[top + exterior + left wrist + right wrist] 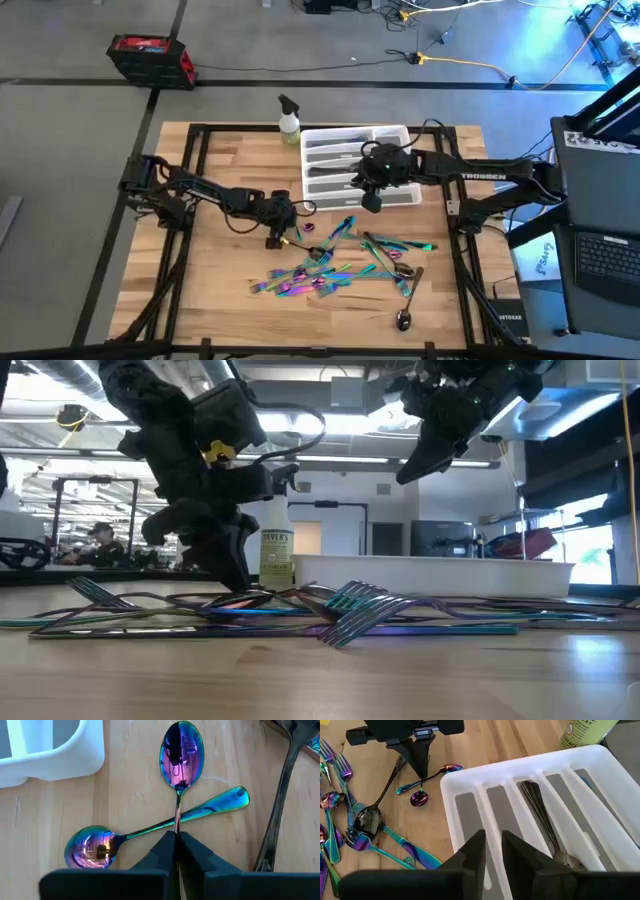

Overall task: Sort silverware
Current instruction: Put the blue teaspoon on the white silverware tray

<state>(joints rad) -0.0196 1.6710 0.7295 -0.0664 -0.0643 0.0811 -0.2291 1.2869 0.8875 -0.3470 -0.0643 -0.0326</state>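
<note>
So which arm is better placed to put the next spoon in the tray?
Left, probably. The left claw is already shut on a rainbow spoon handle beside the white tray. The right claw hovers over the tray holding nothing.

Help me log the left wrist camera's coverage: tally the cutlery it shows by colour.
Rainbow: 3, the held spoon pinched in the left claw, the lying spoon crossing it, and a teal piece cut off at the edge.
Dark: 1, a long handle.
Total: 4.
</note>
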